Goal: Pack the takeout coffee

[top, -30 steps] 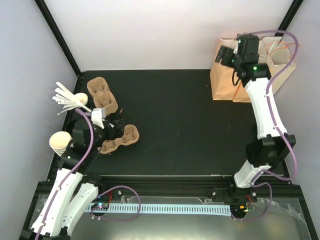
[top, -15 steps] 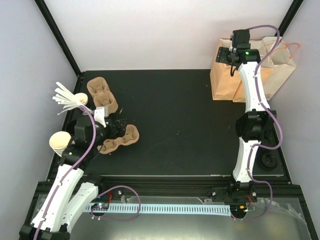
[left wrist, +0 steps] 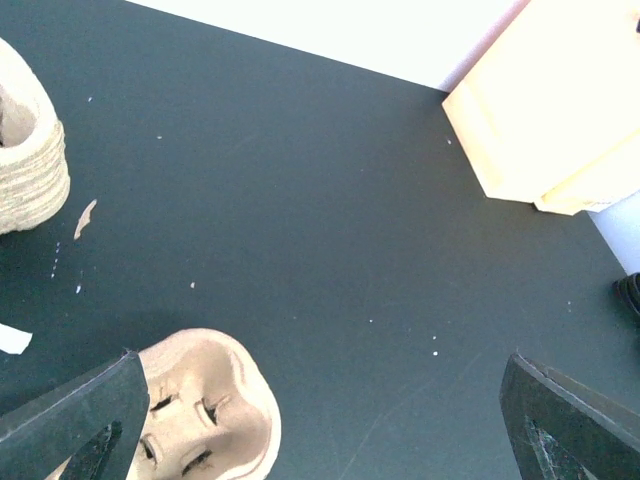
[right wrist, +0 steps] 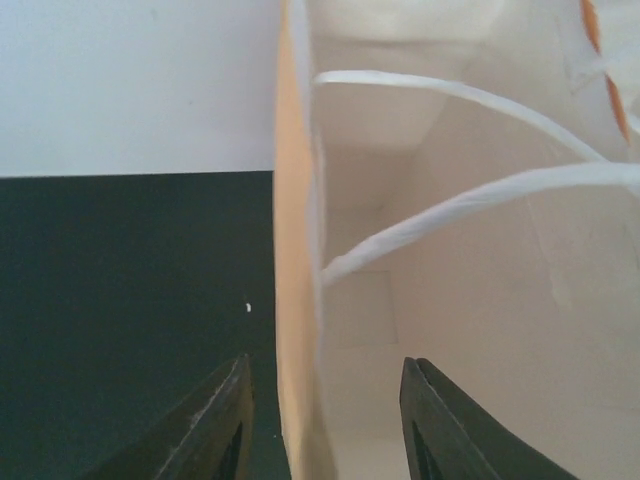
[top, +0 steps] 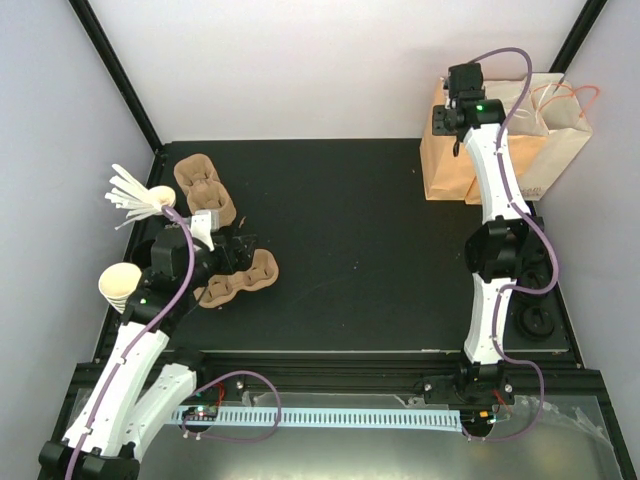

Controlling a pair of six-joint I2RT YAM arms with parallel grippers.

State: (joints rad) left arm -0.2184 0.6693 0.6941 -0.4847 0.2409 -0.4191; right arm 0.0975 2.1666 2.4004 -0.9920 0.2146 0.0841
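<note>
Right claw (top: 447, 112), overhead view: out over the far right corner, arm reaching nearly straight, above the mouth of a tan paper bag (top: 440, 170). Black tabletop (top: 360, 240), pale walls, black frame posts. A paler bag (top: 556, 140) stands against the first. A stack of round black lids shows, by the right edge toward the near right corner, just beside the right arm. Along the left edge: stack of cream cups (top: 118, 283), bundle of white stirrers (top: 130, 192), stack of pulp trays (top: 200, 188), single pulp tray (top: 243, 278). Left claw (top: 232, 255) sits well above the single tray, arm bent.

Left wrist view: fingers spread wide, nothing between them; one tray pocket lies below, bare tabletop beyond.

Right wrist view: fingers moderately apart, the tan bag's side wall between them; white handles cross the opening; pale interior in view.
</note>
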